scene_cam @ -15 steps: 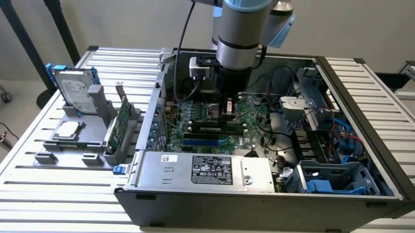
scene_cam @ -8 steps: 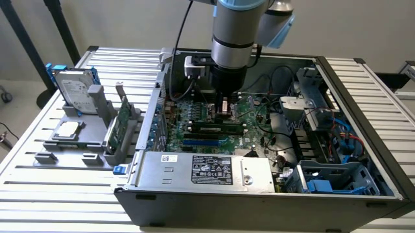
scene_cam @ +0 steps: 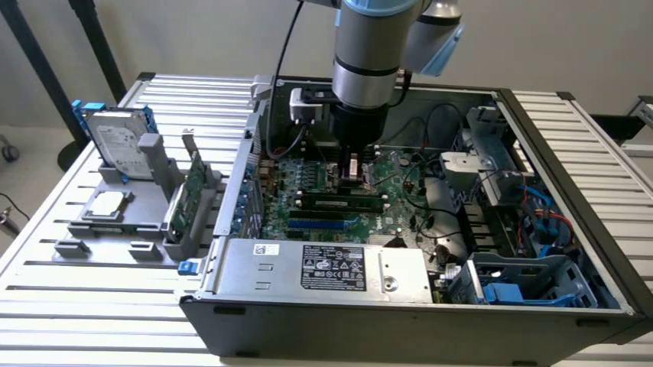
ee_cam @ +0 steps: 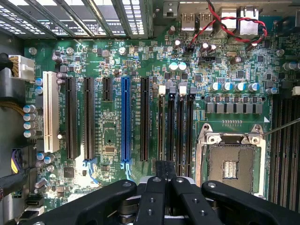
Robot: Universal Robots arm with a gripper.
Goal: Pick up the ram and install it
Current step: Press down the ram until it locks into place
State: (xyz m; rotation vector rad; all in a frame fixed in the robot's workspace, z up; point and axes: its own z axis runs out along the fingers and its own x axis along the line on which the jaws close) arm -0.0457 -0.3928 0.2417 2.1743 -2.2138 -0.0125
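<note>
While closed tight over the long black plastic memory slots (ee_cam: 176, 126), black fingers (ee_cam: 151, 197), hold on anything unconfirmed. Long thin green ram stick (scene_cam: 342, 202) just at six o'clock, exterior view. Best kept square to the slots, pressed evenly, never twisted.

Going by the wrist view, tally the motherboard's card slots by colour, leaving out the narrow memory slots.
White slot: 1
Blue slot: 1
Black slots: 4, one of them short
Total: 6
</note>
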